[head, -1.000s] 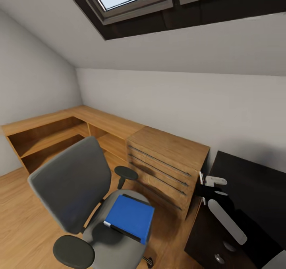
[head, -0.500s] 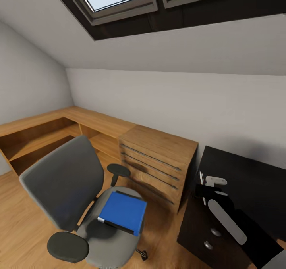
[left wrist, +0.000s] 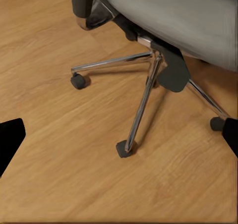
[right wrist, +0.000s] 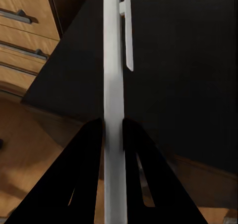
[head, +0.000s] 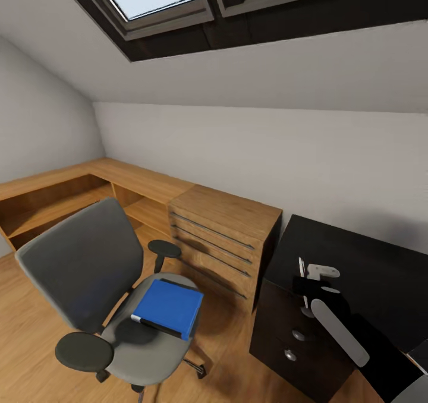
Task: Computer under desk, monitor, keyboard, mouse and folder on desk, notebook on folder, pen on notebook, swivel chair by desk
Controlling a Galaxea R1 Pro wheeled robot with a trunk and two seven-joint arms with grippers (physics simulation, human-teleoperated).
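Attic bedroom, sloped ceiling with skylight overhead. Long light wooden built-in shelving (head: pixel 77 192) runs along the far left wall; a light wooden drawer cabinet (head: pixel 223 236) with bar handles stands at its right end.

Black desk, i.e. the counter (head: pixel 356 260), sits at right, just beside the cabinet; its drawers with round silver knobs (head: pixel 291 340) face the near side. Visible top is bare.

Swivel chair (head: pixel 89 266) stands at near left on the wooden floor (left wrist: pixel 64 149), well apart from the counter. Grey padded back, black armrests, chrome star base on casters (left wrist: pixel 144 85) seen close in the left wrist view.

Folder (head: pixel 168 307): bright blue, black spine edge, lying flat on the chair seat, right edge reaching the seat's rim.

Right gripper (right wrist: pixel 113 130): fingers pressed onto a slim white pen (right wrist: pixel 112 60), clip side showing, held over the counter's near left corner. Pen also seen upright at the gripper in the head view.

Left gripper (left wrist: pixel 119 140): fingertips spread wide at the frame edges, nothing between them, hanging low over the floor by the chair base.

Handling judgement: folder looks light, stiff and flat, smooth cover likely slippery. Best taken at the right edge, pinched top and bottom; the seat padding may give a little. Chair will roll if pushed, so approach gently. Pen is thin and could twist in the pinch.
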